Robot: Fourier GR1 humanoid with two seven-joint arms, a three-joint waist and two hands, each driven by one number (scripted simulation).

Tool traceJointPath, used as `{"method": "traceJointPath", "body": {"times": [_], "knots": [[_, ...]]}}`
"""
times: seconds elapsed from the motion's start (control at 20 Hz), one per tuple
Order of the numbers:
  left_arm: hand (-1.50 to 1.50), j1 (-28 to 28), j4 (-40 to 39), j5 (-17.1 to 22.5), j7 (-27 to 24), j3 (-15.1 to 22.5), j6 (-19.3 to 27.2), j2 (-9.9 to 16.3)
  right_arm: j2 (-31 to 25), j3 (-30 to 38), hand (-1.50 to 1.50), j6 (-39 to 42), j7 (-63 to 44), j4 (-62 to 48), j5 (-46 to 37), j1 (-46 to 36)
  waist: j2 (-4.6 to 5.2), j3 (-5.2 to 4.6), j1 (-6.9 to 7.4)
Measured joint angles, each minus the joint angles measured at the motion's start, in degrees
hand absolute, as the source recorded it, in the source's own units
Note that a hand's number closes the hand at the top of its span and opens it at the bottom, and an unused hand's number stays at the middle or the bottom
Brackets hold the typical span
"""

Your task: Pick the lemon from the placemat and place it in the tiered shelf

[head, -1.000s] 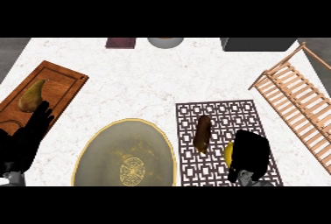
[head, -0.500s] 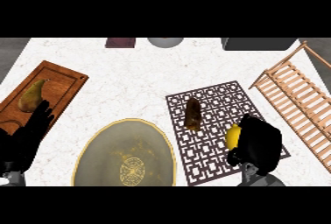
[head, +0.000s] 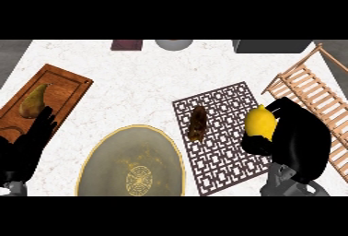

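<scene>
Right hand point(head: 289, 133) curled round its load — left hand point(head: 31, 143) (fingers straight) rests low.

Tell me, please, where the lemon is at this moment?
In the head view the lemon is at the right, held in the right hand above the placemat's right edge, just left of the tiered shelf.

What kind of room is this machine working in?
Most likely a kitchen counter: a pale marble-look counter holding a lemon in the right hand, a pear on a wooden board, and a large plate.
</scene>
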State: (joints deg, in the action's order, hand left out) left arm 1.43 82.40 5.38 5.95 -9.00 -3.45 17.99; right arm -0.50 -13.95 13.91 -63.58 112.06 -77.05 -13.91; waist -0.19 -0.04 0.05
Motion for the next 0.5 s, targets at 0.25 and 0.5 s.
{"method": "traceJointPath", "body": {"times": [0.25,0.5], "knots": [[0.00,-0.36,-0.35,-0.58,0.28,0.17,0.64,-0.55,0.14,-1.79,1.50,-1.08,-3.57,10.39,0.01,-1.95,-0.19,-0.03,-0.30],[0.00,-0.84,-1.70,-0.55,-0.35,-0.45,0.16,-0.23,0.26,-1.73,1.50,0.46,-5.17,17.24,-3.01,-6.81,-0.19,-0.09,-0.35]]}}
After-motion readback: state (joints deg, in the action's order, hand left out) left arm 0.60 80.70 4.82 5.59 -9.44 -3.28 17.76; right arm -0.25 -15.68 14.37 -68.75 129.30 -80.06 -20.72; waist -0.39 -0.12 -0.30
